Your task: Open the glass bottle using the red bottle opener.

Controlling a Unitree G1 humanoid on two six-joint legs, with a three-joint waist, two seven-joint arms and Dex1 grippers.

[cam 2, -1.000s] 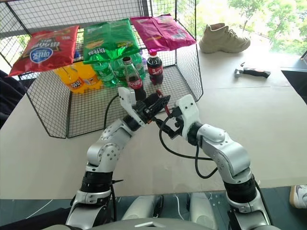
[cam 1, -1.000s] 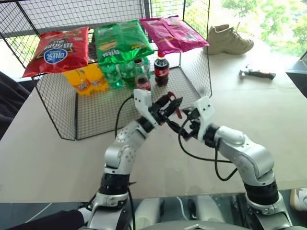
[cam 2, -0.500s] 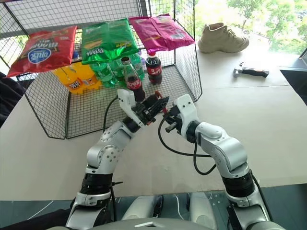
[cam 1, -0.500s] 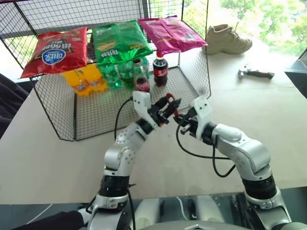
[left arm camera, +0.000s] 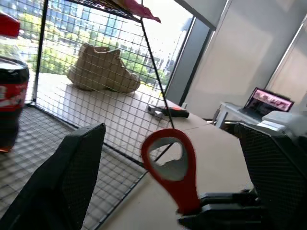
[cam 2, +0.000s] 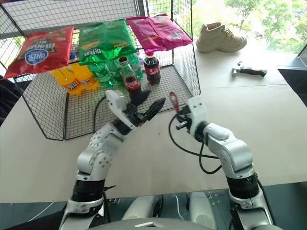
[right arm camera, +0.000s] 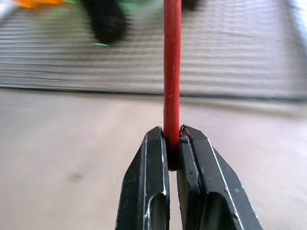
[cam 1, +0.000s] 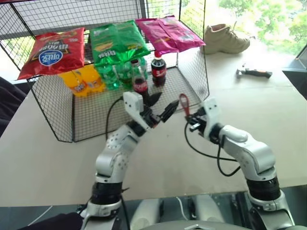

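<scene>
**Right wrist view: opener clamped in the right gripper, left jaws wide apart**

Right wrist view shows the right gripper (right arm camera: 172, 143) with its two black fingers pressed together on the slim handle of the red bottle opener (right arm camera: 171, 67), which stands straight up out of the grip. From the head camera, the same opener (cam 1: 184, 103) points upward with its ring-shaped head on top, held above the pale table (cam 1: 268, 110) just in front of the wire cage's near right corner.

The left gripper (cam 1: 161, 106) sits just left of the opener, apart from it, with its jaws spread wide and nothing between them. In the left wrist view, the opener's ring head (left arm camera: 169, 155) stands between the two dark fingers (left arm camera: 62, 177) without touching either.

The glass bottle (cam 1: 139, 79) stands upright on the floor of the wire cage (cam 1: 62, 115), just beyond the left gripper, its cap on. A plastic cola bottle (cam 1: 159, 69) with a red cap stands to its right, green bottles (cam 1: 112, 74) and orange bottles (cam 1: 84, 80) to its left. On top of the cage lie a red snack bag (cam 1: 50, 50), a green snack bag (cam 1: 117, 40) and a pink snack bag (cam 1: 168, 32). Far to the right on the table lie a beige shoe (cam 1: 225, 38) and a small hammer (cam 1: 254, 73).
</scene>
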